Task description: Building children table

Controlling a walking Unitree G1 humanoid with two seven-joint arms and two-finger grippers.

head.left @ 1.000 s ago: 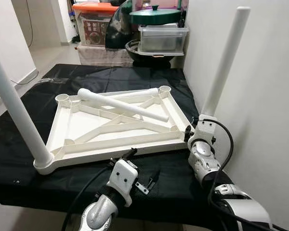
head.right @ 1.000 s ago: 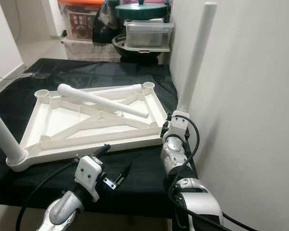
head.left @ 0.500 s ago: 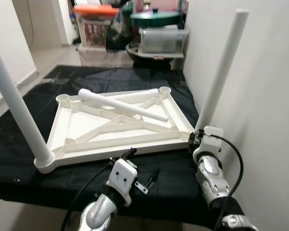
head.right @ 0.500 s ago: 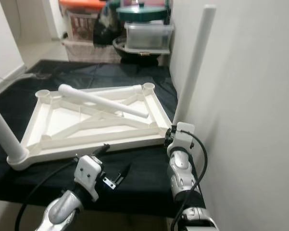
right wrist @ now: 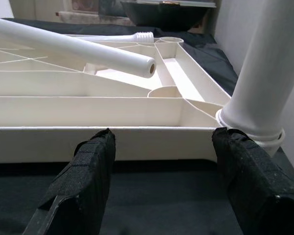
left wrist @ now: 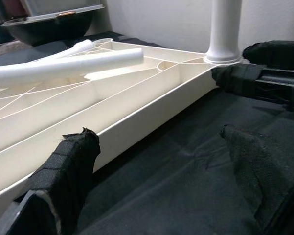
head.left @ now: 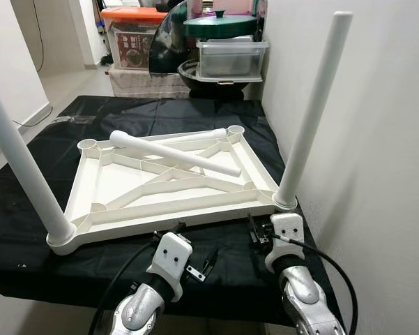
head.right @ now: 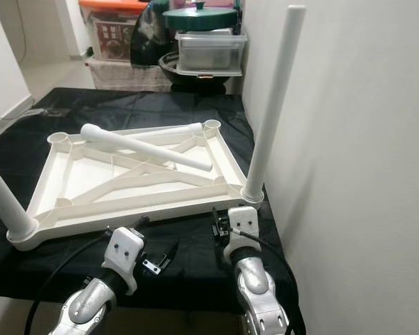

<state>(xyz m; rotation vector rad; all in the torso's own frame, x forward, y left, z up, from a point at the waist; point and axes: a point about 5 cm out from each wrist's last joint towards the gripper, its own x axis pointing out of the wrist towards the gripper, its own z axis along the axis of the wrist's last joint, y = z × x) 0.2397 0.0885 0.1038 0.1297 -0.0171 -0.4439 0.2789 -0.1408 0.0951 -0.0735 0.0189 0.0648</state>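
The white tabletop lies upside down on a black cloth. One white leg stands upright in its near right corner socket, and another leg stands in the near left corner. A loose leg lies across the ribs, and one more leg lies along the far edge. My right gripper is open and held above the cloth just in front of the near rim, beside the right leg's base. My left gripper is open, also in front of the near rim.
A white wall runs close along the right side of the cloth. Behind the table stand storage boxes, a black pot and a clear box with a green lid. The cloth's front edge is near me.
My right gripper has let go of the near right leg's base and drawn back and down toward me. The leg stays upright in its socket. The left gripper has barely moved.
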